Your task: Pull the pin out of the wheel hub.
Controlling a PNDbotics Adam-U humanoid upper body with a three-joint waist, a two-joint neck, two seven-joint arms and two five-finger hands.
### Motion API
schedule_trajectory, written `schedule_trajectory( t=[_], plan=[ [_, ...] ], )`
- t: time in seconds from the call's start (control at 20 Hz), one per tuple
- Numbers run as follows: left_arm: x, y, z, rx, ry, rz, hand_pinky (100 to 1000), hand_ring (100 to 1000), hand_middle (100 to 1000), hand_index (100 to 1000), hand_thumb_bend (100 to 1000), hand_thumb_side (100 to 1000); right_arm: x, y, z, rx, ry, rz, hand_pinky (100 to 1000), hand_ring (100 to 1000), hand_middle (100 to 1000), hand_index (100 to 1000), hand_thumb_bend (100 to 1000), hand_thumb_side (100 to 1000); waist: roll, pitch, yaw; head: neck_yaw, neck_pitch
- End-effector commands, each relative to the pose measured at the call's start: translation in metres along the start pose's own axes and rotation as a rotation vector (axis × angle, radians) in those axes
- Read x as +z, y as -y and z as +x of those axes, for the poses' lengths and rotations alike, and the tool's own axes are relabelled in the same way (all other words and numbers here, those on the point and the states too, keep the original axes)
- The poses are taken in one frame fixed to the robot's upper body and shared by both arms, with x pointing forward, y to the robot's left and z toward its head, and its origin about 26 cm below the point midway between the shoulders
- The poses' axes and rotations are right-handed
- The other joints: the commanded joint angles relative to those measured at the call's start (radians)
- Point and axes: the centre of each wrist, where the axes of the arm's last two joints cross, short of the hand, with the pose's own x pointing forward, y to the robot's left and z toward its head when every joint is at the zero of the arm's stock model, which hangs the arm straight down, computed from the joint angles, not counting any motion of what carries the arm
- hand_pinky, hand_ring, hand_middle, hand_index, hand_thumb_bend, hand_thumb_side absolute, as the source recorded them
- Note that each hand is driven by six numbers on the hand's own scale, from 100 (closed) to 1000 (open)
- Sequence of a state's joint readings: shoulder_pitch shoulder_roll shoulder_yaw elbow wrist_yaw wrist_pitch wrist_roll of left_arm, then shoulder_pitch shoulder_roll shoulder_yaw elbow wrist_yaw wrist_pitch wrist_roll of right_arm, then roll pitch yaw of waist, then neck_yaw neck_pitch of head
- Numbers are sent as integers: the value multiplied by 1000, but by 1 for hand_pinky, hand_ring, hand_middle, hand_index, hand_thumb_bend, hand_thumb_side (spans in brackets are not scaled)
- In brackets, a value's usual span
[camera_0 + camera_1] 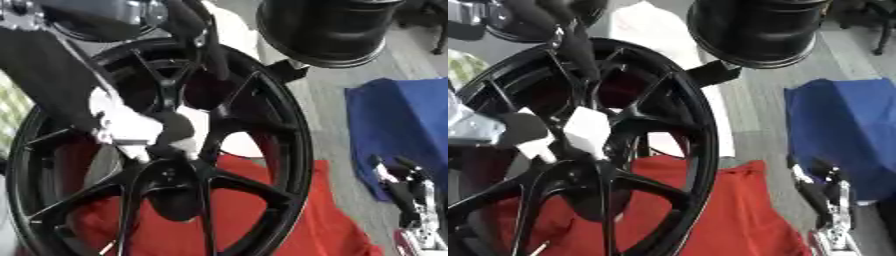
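Observation:
A large black spoked wheel (262, 105) stands tilted on a red cloth (297, 225). Its hub (171, 175) sits low in the middle, where the spokes meet. My left arm comes down from the upper left, in front of the spokes. My left hand (131, 127), with dark fingertips (588, 130), is just above the hub. Its fingers and thumb are curled round a short dark piece (175, 131), which I take for the pin. My right hand (407, 192) rests at the lower right, clear of the wheel, with relaxed fingers pointing forward.
A second black wheel (328, 30) stands behind at the upper right. A blue cloth (398, 115) lies on the grey floor at the right, beside my right hand. Something white (658, 35) shows behind the wheel's rim.

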State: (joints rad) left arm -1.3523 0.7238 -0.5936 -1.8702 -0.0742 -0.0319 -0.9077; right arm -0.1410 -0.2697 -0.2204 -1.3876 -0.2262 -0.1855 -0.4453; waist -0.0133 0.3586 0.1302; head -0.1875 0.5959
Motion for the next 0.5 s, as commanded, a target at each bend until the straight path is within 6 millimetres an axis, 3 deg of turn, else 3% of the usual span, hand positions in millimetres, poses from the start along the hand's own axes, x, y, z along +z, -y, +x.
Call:
schedule_trajectory(
  t=[0.05, 0.25, 0.5],
  plan=[
    [18, -5, 10, -9, -18, 11, 830, 803, 781, 875, 349, 729, -7, 2, 11, 6, 39, 8, 629, 748, 549, 688, 573, 239, 2, -14, -1, -8, -4],
    [26, 3, 10, 4, -56, 2, 848, 815, 787, 877, 494, 748, -8, 2, 12, 7, 40, 10, 628, 747, 549, 688, 573, 239, 3, -12, -1, -10, -2],
    [33, 14, -1, -46, -128, -17, 869, 826, 792, 872, 613, 661, -8, 0, 13, 1, 42, 14, 628, 747, 549, 688, 574, 239, 2, -8, -6, -9, 0]
  ],
)
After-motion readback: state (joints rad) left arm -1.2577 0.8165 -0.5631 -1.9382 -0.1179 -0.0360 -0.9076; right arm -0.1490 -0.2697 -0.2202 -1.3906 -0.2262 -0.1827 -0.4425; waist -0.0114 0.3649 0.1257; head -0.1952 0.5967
